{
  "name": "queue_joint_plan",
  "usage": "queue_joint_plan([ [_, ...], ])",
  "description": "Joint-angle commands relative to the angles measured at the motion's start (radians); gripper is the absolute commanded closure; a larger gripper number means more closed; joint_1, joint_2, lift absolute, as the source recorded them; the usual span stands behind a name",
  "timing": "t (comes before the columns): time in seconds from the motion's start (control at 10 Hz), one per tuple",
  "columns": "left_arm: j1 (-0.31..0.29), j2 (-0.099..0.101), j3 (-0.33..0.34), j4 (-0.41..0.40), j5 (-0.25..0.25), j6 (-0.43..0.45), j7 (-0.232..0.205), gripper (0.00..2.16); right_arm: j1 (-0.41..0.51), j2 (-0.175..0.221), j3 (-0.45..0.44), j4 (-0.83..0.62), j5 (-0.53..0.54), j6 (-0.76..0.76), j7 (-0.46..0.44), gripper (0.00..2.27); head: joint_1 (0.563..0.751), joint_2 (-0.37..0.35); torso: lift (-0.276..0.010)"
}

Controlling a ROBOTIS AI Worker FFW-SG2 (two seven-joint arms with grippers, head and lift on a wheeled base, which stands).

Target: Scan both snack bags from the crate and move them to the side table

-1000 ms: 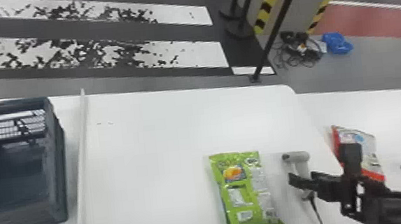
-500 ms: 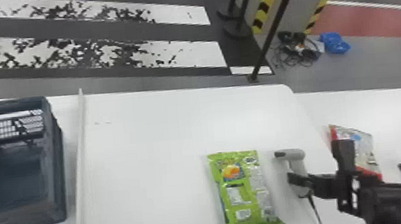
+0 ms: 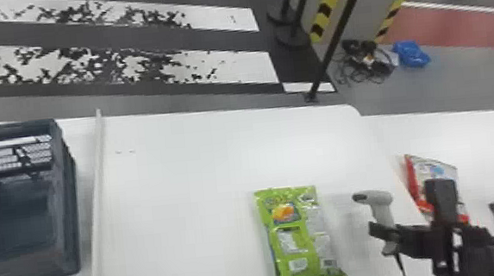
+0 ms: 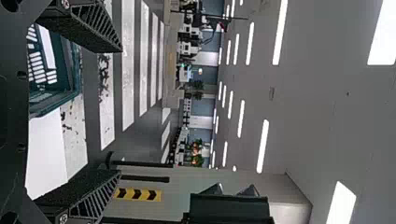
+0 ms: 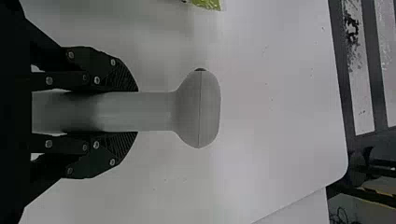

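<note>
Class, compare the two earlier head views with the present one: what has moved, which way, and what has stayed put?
The right gripper swung the scanner left, toward the green bag, then back right, ending slightly farther from the bag than at first. Nothing was newly grasped or let go; the scanner stayed held. The green bag, red bag and crate stayed where they were.

Spreads bright and even over the worktop [image 3: 176, 177] in the head view, nearly white. Casts a faint, soft shadow between the scanner [image 3: 381, 204] and the green snack bag [image 3: 297, 241]. Burns out to flat white at the ceiling lamps [image 4: 263, 146] in the left wrist view. Falls greyer in the right wrist view, darkening along the scanner's handle.
</note>
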Motion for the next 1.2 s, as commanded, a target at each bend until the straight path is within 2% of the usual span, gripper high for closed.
queue_joint_plan([
  [0.0,-0.013,0.006,-0.011,0.021,0.000,-0.009,0.002,0.07,0.100,0.041,-0.050,-0.169,-0.024,0.085,-0.053,2.24,0.695,-0.271,-0.029],
  [0.1,-0.019,0.014,-0.015,0.035,0.000,-0.015,0.003,0.07,0.156,0.069,-0.067,-0.264,-0.024,0.138,-0.094,2.24,0.695,-0.283,-0.029],
  [0.3,-0.019,0.021,-0.017,0.037,0.000,-0.015,0.003,0.07,0.225,0.113,-0.091,-0.379,-0.064,0.202,-0.105,2.24,0.695,-0.288,-0.029],
  [0.6,-0.018,0.028,-0.015,0.040,0.000,-0.024,0.003,0.07,0.317,0.172,-0.084,-0.527,-0.105,0.263,-0.102,2.24,0.695,-0.229,-0.029],
  [0.8,-0.016,0.026,-0.020,0.049,0.000,-0.045,0.002,0.07,0.372,0.198,-0.091,-0.592,-0.139,0.303,-0.100,2.24,0.695,-0.171,-0.029],
  [1.1,-0.015,0.021,-0.026,0.052,0.000,-0.055,0.000,0.07,0.452,0.219,-0.128,-0.654,-0.210,0.325,-0.057,2.24,0.695,-0.136,-0.029],
])
